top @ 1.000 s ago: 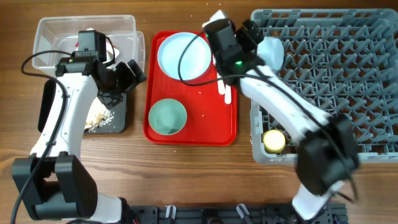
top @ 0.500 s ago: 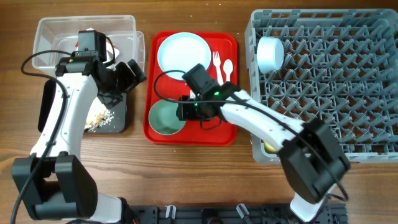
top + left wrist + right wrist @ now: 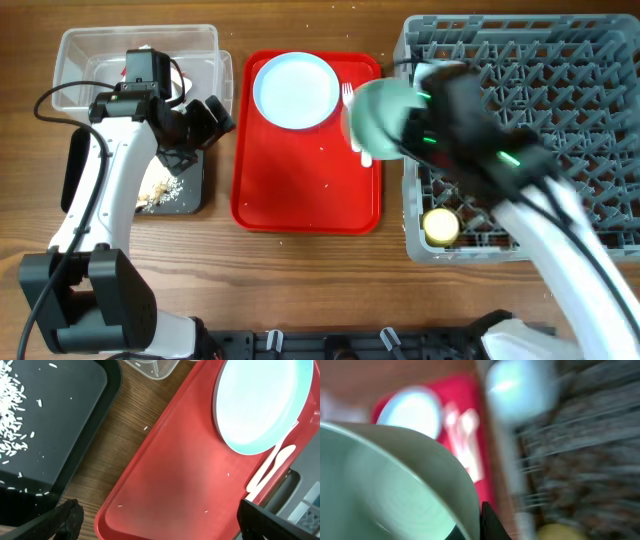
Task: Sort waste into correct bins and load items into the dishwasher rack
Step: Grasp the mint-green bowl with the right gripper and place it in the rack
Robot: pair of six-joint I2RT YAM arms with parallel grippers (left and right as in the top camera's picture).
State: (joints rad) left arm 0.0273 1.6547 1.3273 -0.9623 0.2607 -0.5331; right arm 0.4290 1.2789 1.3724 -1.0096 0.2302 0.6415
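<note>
Bright, even light makes soft shadows, the red tray (image 3: 300,190) looks sharp from above, the right arm (image 3: 540,215) just right of it is smeared, and the right wrist view's background is blurry.

Grey plastic rack (image 3: 560,100), glossy red tray (image 3: 300,185)

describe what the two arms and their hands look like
The left arm and right arm are white links with black joints and thin black cables. The left hand and right hand are black; green lights glow near the right one.
</note>
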